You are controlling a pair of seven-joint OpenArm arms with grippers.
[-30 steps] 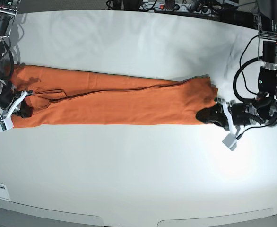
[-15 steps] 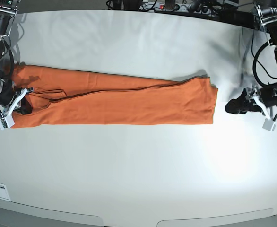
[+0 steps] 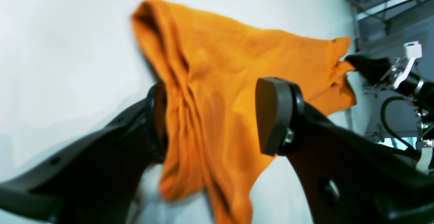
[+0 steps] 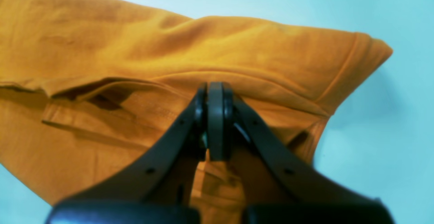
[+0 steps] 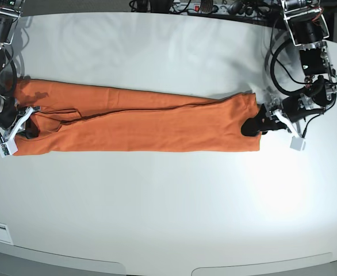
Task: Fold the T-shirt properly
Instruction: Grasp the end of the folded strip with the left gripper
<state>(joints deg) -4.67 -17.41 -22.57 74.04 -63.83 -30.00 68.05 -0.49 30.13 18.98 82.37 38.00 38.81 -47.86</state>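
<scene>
Across the table (image 5: 168, 218) from 9 to 3 o'clock lies your shirt (image 5: 140, 123), a long band. Right end effector (image 4: 215, 122) is clamped on its 9 o'clock end as anchor; left end effector (image 3: 217, 115) gapes wide, straddling the 3 o'clock hem, gripping nothing.

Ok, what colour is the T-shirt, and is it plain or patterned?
Plain orange T-shirt, no pattern; the base view shows it best.

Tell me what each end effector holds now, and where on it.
Right end effector: shut on the thin orange T-shirt, at one end. Left end effector: open astride the other end, gripping nothing.
</scene>
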